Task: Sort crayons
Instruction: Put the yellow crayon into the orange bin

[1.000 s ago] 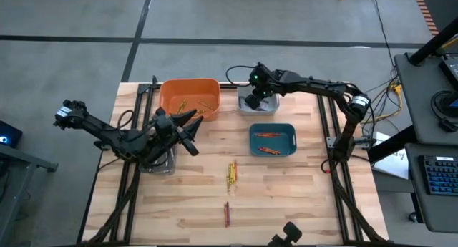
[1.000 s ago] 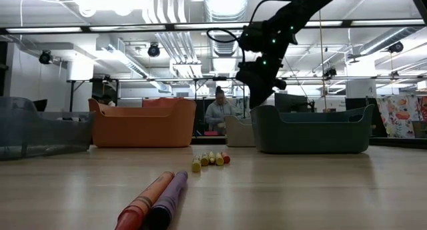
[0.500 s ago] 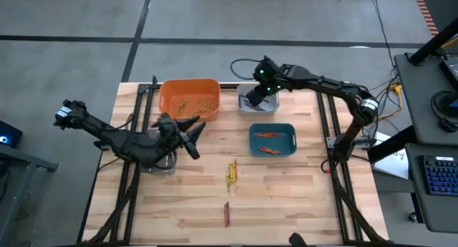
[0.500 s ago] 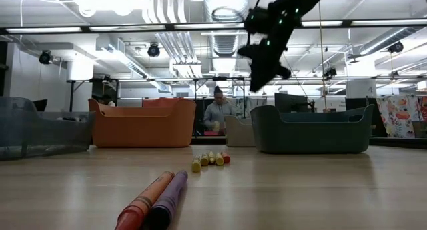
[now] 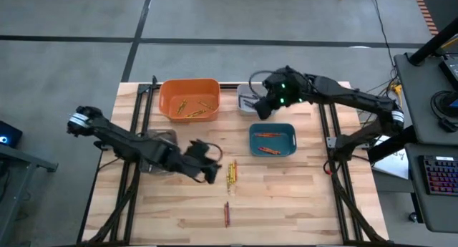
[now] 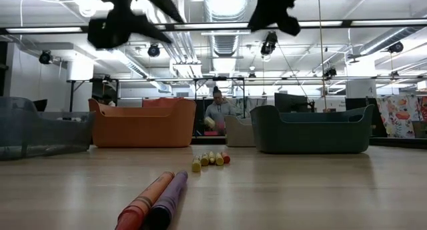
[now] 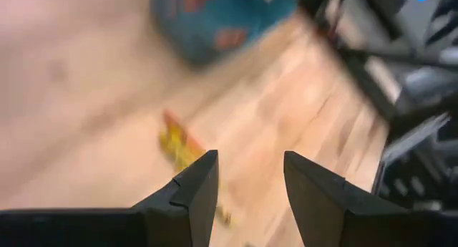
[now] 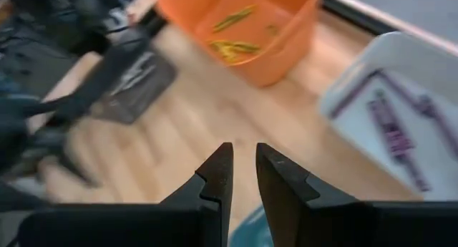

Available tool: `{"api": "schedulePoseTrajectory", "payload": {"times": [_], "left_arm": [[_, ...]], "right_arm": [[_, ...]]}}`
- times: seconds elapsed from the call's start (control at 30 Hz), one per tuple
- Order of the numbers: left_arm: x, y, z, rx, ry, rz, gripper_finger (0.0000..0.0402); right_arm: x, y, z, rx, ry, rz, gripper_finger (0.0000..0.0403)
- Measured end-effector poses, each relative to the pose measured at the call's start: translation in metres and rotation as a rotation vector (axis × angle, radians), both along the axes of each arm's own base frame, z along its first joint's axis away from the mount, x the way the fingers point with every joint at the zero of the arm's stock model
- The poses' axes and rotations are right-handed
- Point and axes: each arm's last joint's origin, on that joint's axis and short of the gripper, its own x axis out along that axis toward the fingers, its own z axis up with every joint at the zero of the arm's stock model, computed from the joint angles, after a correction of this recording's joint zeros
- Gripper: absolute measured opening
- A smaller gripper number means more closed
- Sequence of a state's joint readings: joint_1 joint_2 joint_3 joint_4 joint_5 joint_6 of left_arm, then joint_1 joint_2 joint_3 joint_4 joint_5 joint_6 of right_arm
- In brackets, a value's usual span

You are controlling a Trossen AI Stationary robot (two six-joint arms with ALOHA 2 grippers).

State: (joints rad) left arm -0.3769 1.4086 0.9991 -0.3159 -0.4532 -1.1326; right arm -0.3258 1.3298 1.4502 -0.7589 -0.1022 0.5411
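Several yellow and red crayons (image 5: 231, 173) lie side by side mid-table, and they also show in the low view (image 6: 210, 159) and the left wrist view (image 7: 179, 143). A red and a purple crayon (image 5: 227, 213) lie nearer the front edge. My left gripper (image 5: 209, 170) hovers open just left of the yellow crayons, with nothing between its fingers (image 7: 250, 161). My right gripper (image 5: 262, 109) hangs in the air between the white bin and the blue bin. Its fingers (image 8: 243, 150) stand a narrow gap apart and hold nothing.
An orange bin (image 5: 189, 100) with yellow crayons stands at the back. Beside it is a white bin (image 8: 401, 111) with purple crayons. A blue bin (image 5: 272, 140) with orange-red crayons stands right of centre, and a clear bin (image 5: 163, 142) stands at the left. A person (image 6: 215, 113) sits far beyond the table.
My left gripper has swung from over the clear bin toward the table's right and near edge, dropping and turning at the wrist, and now hangs beside the yellow crayons. My right gripper has risen from the white bin and drawn back toward the near edge.
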Motion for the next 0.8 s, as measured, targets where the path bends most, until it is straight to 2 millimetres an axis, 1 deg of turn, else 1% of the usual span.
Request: {"api": "schedulePoseTrajectory", "payload": {"times": [0.17,0.3,0.43,0.57,0.7,0.8], "left_arm": [[0.020,-0.012,-0.045,-0.173,0.164,0.016,0.0142],[0.036,-0.022,-0.068,-0.239,0.248,0.022,0.0142],[0.051,-0.034,-0.080,-0.247,0.284,0.000,0.0142],[0.066,-0.047,-0.086,-0.233,0.308,-0.011,0.0142],[0.078,-0.053,-0.094,-0.165,0.397,0.022,0.0142],[0.089,-0.056,-0.098,-0.130,0.448,0.043,0.0142]], "right_arm": [[0.004,0.041,0.006,0.029,-0.023,0.003,0.0058],[0.011,0.069,0.003,0.056,-0.016,0.005,0.0058],[0.017,0.091,-0.003,0.106,0.002,0.032,0.0058],[0.017,0.107,-0.006,0.126,0.026,0.065,0.0058],[0.014,0.116,-0.007,0.126,0.048,0.084,0.0058],[0.013,0.119,-0.008,0.105,0.064,0.092,0.0058]]}}
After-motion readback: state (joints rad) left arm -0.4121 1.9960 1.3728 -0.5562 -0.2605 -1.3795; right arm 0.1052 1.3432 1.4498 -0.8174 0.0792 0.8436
